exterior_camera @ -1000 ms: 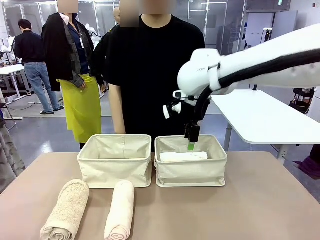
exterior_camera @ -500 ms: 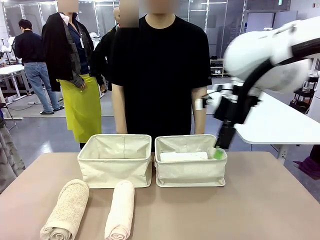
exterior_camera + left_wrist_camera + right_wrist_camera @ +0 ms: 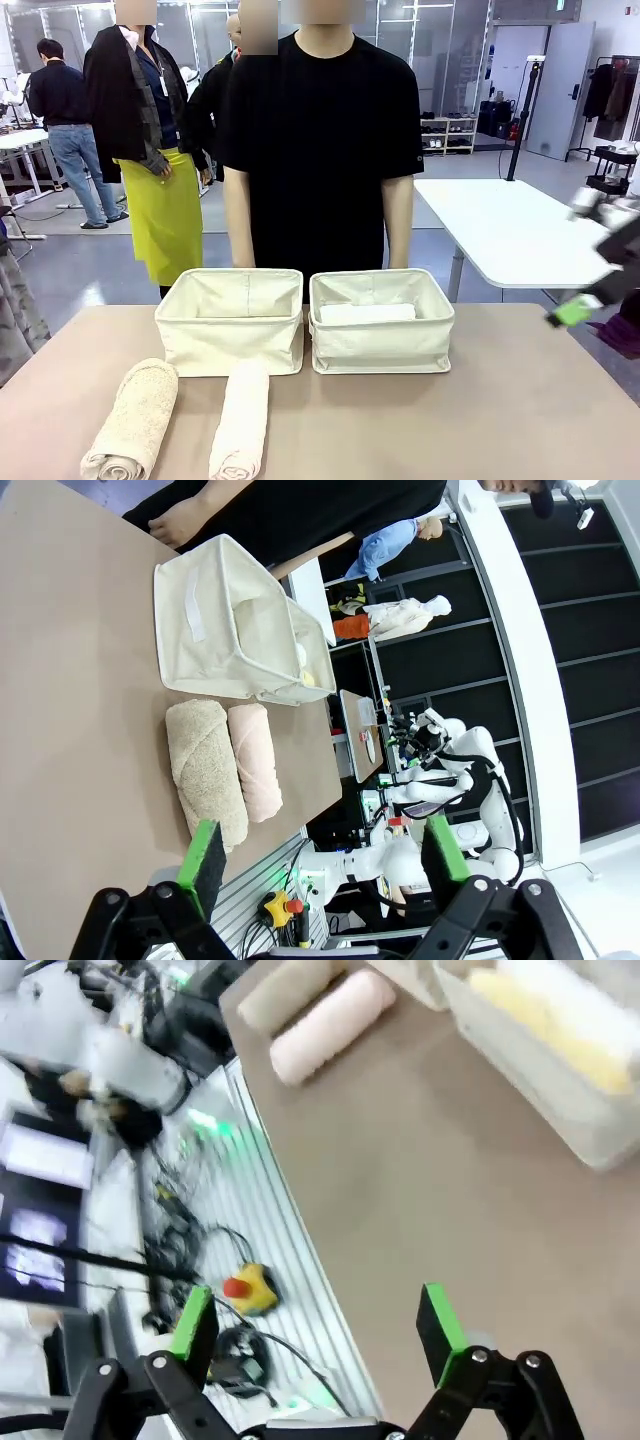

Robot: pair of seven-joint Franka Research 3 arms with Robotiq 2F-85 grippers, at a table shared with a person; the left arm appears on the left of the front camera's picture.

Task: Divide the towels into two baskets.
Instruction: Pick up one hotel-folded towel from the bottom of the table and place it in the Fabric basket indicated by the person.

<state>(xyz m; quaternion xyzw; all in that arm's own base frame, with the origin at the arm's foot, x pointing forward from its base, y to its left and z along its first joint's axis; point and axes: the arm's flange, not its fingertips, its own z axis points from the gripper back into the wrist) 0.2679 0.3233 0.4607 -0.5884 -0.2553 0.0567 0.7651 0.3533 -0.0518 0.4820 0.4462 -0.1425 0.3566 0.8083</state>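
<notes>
- white towel (image 3: 367,313), yellow towel (image 3: 535,1018): in right basket (image 3: 380,345), well apart from right gripper (image 3: 573,312).
- tan towel (image 3: 133,418), cream towel (image 3: 240,420): on table (image 3: 460,420), ahead of left gripper (image 3: 323,852), before left basket (image 3: 230,340).
- both grippers: jaws wide apart, nothing held.

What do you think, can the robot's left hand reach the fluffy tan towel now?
Probably yes. The left gripper is open, and the tan towel lies on the table ahead of it with nothing between. The cream towel lies close beside, so it must aim carefully.
</notes>
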